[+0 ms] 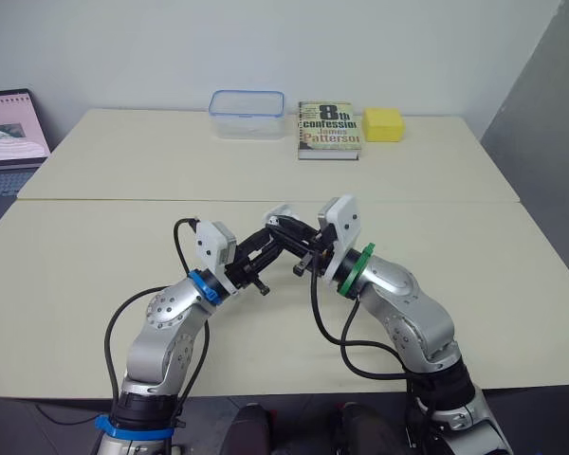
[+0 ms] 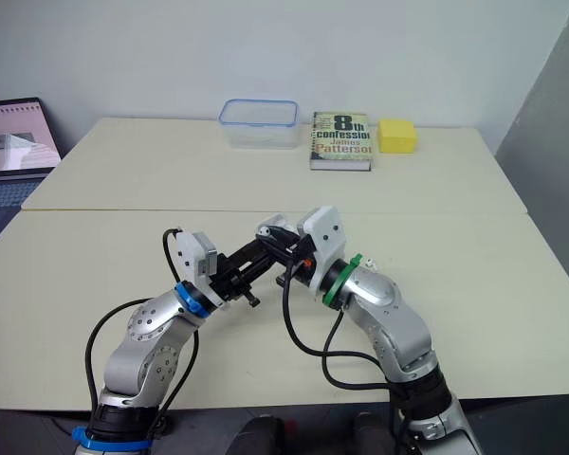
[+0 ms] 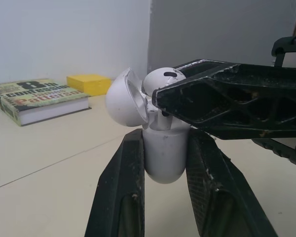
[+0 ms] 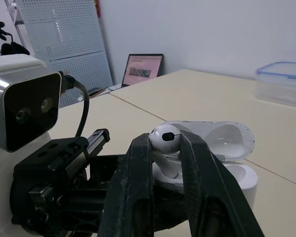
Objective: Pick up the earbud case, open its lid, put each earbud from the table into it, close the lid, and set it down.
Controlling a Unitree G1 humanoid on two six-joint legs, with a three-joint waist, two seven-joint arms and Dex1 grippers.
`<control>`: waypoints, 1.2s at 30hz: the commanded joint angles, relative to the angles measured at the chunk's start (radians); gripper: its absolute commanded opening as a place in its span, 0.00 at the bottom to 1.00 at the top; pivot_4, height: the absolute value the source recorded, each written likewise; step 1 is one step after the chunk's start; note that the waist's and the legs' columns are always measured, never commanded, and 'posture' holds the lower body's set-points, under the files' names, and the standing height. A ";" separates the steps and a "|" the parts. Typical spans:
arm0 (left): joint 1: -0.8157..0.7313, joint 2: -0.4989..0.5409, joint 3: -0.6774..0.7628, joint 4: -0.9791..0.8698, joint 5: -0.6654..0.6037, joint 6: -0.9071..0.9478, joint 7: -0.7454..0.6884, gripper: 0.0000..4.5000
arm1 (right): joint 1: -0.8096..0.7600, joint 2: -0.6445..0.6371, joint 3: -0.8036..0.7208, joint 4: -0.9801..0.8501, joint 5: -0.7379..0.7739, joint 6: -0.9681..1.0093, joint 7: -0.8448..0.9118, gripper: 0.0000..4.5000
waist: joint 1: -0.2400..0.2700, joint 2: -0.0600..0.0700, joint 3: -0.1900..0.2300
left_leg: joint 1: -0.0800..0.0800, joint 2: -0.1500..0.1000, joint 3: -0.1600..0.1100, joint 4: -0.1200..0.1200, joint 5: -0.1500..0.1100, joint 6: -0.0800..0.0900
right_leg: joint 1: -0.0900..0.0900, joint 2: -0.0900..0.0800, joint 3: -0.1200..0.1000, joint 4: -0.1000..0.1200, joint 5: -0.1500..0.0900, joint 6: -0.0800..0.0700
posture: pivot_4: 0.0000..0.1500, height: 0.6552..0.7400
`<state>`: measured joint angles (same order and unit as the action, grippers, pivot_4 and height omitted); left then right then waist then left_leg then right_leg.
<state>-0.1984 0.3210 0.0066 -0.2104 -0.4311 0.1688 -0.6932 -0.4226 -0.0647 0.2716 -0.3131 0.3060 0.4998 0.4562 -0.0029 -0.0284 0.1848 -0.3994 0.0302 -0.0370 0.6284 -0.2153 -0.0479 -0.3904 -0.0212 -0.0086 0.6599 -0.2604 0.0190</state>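
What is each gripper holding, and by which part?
Left gripper clamps the earbud case by its lower body; right gripper pinches an earbud by its round head.

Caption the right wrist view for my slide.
Right gripper pinches an earbud, stem down, over the open earbud case.

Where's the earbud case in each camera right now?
Left eye: earbud case mid-table, between the arms.
Right eye: same spot.
Left wrist: clamped in left claw, lid open.
Right wrist: behind right claw, which grips an earbud.
Landmark: book at the far edge, in both eyes and left wrist.
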 commanded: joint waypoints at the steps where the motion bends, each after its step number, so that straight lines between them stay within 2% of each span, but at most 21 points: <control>1: -0.013 0.001 0.005 -0.028 -0.006 -0.022 -0.007 0.17 | 0.003 -0.006 0.021 -0.024 0.003 0.012 0.011 0.09 | 0.000 0.000 0.000 | 0.000 0.000 0.000 0.000 0.000 0.000 | 0.000 0.000 0.000 0.000 0.000 0.000 | 1.00 1.00; 5: -0.016 0.004 0.004 -0.028 -0.002 -0.025 -0.015 0.17 | 0.002 -0.008 0.020 -0.028 0.015 0.041 0.011 0.09 | 0.000 0.000 0.000 | 0.000 0.000 0.000 0.000 0.000 0.000 | 0.000 0.000 0.000 0.000 0.000 0.000 | 1.00 1.00; 17: -0.017 0.004 0.003 -0.032 0.009 -0.024 -0.013 0.17 | -0.016 -0.008 -0.009 -0.050 -0.001 0.065 -0.023 1.00 | 0.000 0.000 0.000 | 0.000 0.000 0.000 0.000 0.000 0.000 | 0.000 0.000 0.000 0.000 0.000 0.000 | 1.00 1.00; 22: -0.014 0.003 0.007 -0.032 0.010 -0.020 -0.004 0.17 | -0.020 -0.052 -0.041 -0.119 0.038 0.088 0.014 1.00 | 0.000 0.000 0.000 | -0.001 0.000 -0.001 0.000 0.000 0.000 | 0.000 0.000 -0.001 0.000 0.000 -0.001 | 1.00 1.00; 26: -0.013 0.005 0.012 -0.024 0.013 -0.021 0.002 0.17 | -0.003 -0.164 -0.149 -0.214 0.132 0.142 0.074 1.00 | 0.001 0.000 0.000 | -0.001 0.000 -0.001 0.000 0.000 0.000 | 0.000 0.000 -0.001 -0.001 0.000 0.000 | 1.00 1.00; 32: -0.005 0.008 0.016 -0.021 0.016 -0.029 0.009 0.17 | 0.046 -0.432 -0.384 -0.297 0.294 0.250 0.192 1.00 | 0.001 0.000 0.000 | -0.001 0.000 0.000 -0.001 0.000 0.000 | 0.000 -0.001 -0.001 -0.002 -0.001 -0.001 | 1.00 1.00; 36: 0.001 0.013 0.028 -0.015 0.024 -0.041 0.016 0.17 | 0.230 -0.710 -0.544 -0.272 0.269 0.229 0.355 1.00 | 0.010 0.001 0.001 | -0.002 -0.001 -0.001 -0.001 0.000 0.000 | 0.000 -0.001 -0.002 -0.004 -0.002 -0.002 | 1.00 1.00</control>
<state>-0.1946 0.3297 0.0197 -0.1948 -0.4117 0.1614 -0.6841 -0.2326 -0.7232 -0.1972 -0.5805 0.5874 0.7550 0.7410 0.0067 -0.0277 0.1853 -0.4018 0.0291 -0.0379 0.6266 -0.2157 -0.0476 -0.3902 -0.0223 -0.0105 0.6550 -0.2627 0.0169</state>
